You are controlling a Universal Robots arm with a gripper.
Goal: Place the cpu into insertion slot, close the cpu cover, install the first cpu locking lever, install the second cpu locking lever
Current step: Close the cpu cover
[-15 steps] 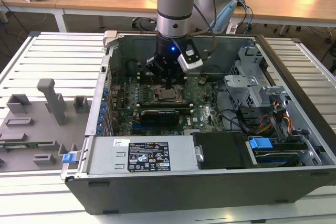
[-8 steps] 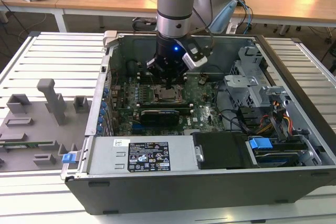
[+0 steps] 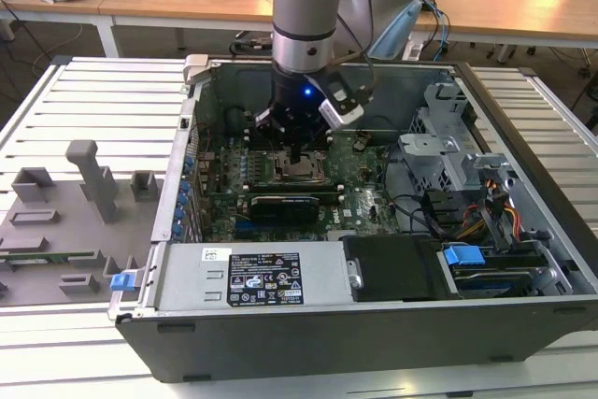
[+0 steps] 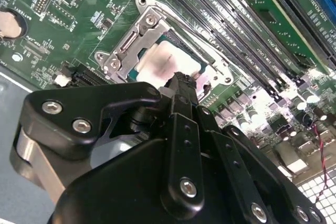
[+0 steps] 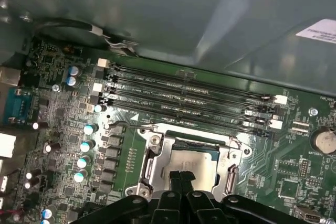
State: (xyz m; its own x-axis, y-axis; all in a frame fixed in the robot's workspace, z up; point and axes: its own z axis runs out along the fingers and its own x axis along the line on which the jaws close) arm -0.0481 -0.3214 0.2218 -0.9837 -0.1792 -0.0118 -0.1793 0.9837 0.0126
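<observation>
Pincer hangs at the exterior view's centre, fingers pressed together and holding nothing, tips right over the cpu, which lies in the insertion slot beneath the lowered cpu cover.

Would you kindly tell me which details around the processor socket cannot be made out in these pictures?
Thin square silvery metal cpu cover: one edge, in the first wrist view, hidden behind the black claw.
Small flat silvery cpu: one corner, in the second wrist view, covered by the claw's tip.
Dark-framed square insertion slot: its pin grid, in the exterior view, too small and blocked by the cpu and the black claw.
</observation>
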